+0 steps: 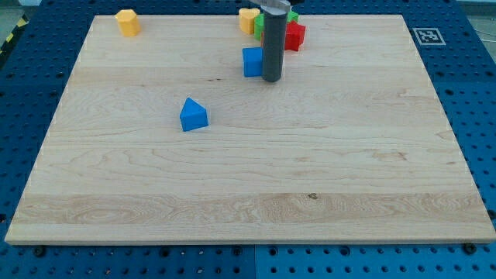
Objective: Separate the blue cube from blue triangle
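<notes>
The blue cube (252, 62) sits on the wooden board near the view's top centre. My tip (271, 80) stands right beside the cube, at its right edge, touching or nearly so. The blue triangle (194, 115) lies apart from the cube, lower and to the view's left, roughly a hand's width away. The rod rises from the tip to the view's top edge and hides part of the blocks behind it.
A yellow block (128, 22) sits at the top left of the board (248, 178). At the top centre a cluster holds a yellow block (248, 19), a green block (259, 25) and a red block (294, 36), partly hidden by the rod.
</notes>
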Motion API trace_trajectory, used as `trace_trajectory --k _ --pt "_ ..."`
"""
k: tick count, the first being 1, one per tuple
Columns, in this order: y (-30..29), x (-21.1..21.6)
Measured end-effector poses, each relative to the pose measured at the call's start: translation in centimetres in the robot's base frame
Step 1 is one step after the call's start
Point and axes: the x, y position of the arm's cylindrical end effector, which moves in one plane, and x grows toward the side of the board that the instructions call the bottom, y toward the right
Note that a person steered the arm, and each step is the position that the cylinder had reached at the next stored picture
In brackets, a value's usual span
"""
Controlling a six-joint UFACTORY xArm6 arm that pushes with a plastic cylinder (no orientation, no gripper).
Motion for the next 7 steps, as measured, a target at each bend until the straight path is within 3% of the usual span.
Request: trace_trajectory --k 2,4,5,7 --pt "0.0 -0.3" --pt "-0.5 -4.7" --pt "-0.6 -4.2" --pt "-0.6 1.6"
